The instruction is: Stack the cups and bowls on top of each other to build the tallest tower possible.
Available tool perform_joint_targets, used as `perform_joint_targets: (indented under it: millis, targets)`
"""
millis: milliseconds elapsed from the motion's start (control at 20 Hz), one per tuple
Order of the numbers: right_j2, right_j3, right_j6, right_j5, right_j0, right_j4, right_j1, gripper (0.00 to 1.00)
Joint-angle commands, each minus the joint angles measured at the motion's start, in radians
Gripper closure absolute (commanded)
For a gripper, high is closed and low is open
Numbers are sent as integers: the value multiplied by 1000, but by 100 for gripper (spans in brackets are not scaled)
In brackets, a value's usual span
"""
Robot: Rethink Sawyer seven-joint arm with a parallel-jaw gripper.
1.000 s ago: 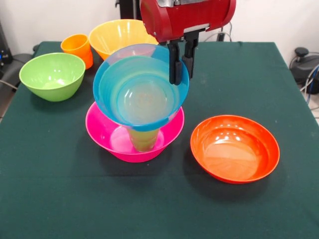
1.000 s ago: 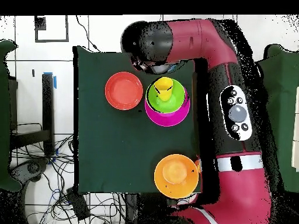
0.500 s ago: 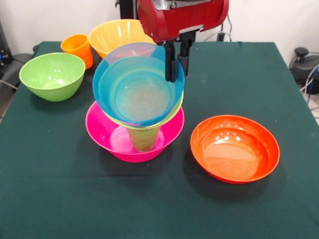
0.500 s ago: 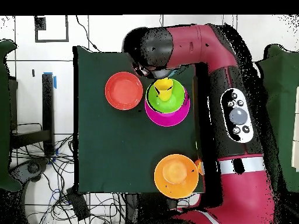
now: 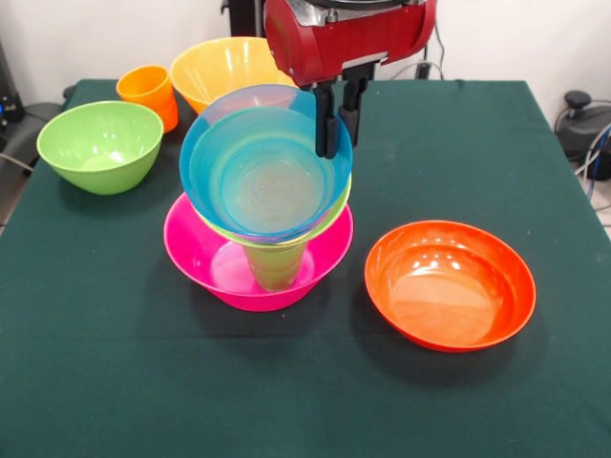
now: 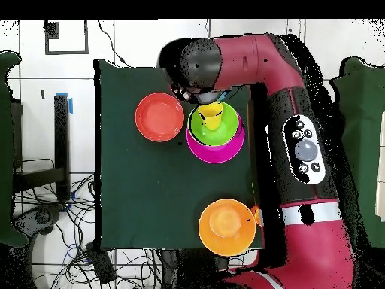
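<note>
Since a second ago the gripper [image 5: 333, 122] has shifted slightly left and up in the front view, and the translucent blue bowl's near rim has risen slightly, so a light green bowl's rim [image 5: 336, 210] shows under it.

From the front, the two black fingers [image 5: 325, 124] stand nearly closed, a narrow gap between them, at the blue bowl's far right rim; one crosses in front of that rim, but whether they pinch it cannot be told. The blue bowl tilts toward the camera atop the tower [image 5: 260, 229], above the light green bowl, a yellow-green cup [image 5: 274, 265] and the large pink bowl [image 5: 205, 260] at the base. A red-orange bowl [image 5: 450, 284] sits apart to the right, nearer the camera. At far left stand a second light green bowl [image 5: 99, 144], an orange cup [image 5: 150, 91] and a yellow-orange bowl [image 5: 221, 67]. All rest on a dark green tablecloth [image 5: 143, 382]; a white wall lies behind.

From overhead, the red arm [image 6: 301, 143] bends over the table's far end, its head covering the gripper. The tower shows as pink rim [image 6: 218, 154], green ring [image 6: 204, 129] and yellow centre [image 6: 211, 113]. The red-orange bowl [image 6: 159, 117] lies just left, the yellow-orange bowl [image 6: 225, 224] at the near edge. Cables [image 6: 68, 226] trail over the tiled floor [image 6: 135, 41].
</note>
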Motion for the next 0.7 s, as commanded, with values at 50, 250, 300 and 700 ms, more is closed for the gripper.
perform_joint_targets:
  millis: [50, 250, 300, 700]
  targets:
    - [-32, 95, -256, 24, -15, -97, 6, 100]
    - [-30, 103, -253, 22, -17, -100, 4, 100]
    - [-30, 105, -253, 20, -17, -100, 3, 100]
    - [-27, 113, -241, 7, -16, -105, 5, 100]
